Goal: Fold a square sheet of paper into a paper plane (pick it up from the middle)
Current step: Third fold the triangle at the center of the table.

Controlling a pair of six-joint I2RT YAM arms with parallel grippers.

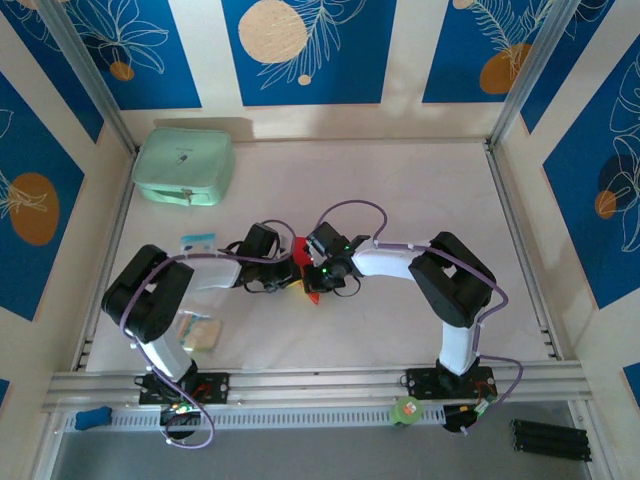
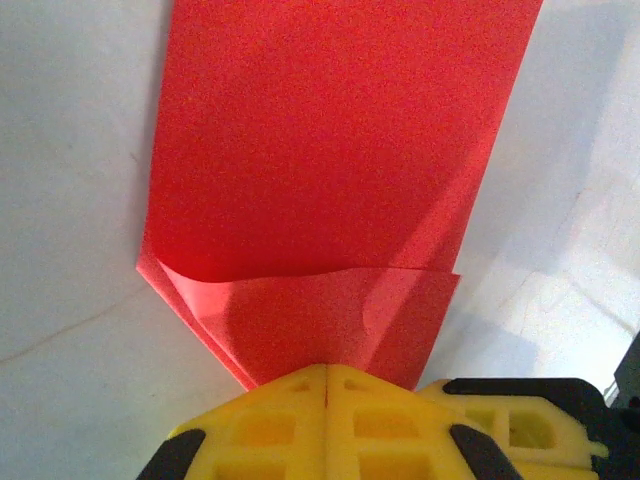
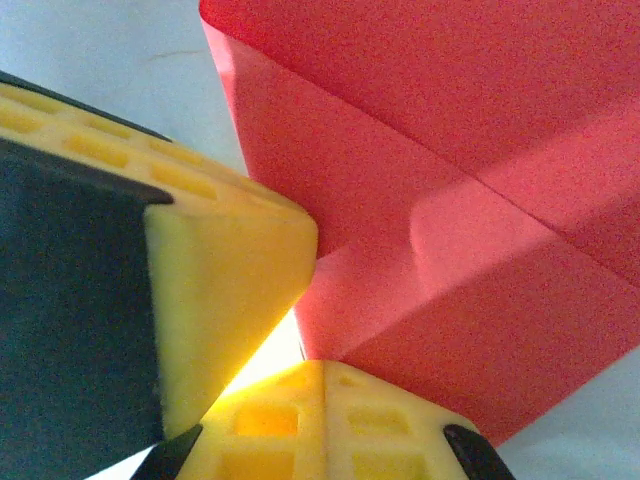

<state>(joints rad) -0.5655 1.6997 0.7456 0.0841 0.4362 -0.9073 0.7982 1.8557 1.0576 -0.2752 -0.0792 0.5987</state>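
The red sheet of paper (image 1: 300, 247) is folded into layers with creases and held on the table's middle between both grippers. In the left wrist view the red paper (image 2: 330, 150) lies flat, with a folded flap near the bottom. My left gripper (image 2: 328, 368) is shut on its lower edge. In the right wrist view my right gripper (image 3: 322, 365) is shut on a corner of the paper (image 3: 450, 200), and the left gripper's yellow finger (image 3: 225, 280) presses close beside it. From above, the left gripper (image 1: 294, 268) and right gripper (image 1: 312, 272) almost touch. A finished dart shape is out of view.
A mint-green case (image 1: 185, 167) sits at the back left. A small pale packet (image 1: 198, 241) lies beside the left arm, and a yellowish packet (image 1: 198, 330) lies nearer its base. A green roll (image 1: 407, 410) sits on the front rail.
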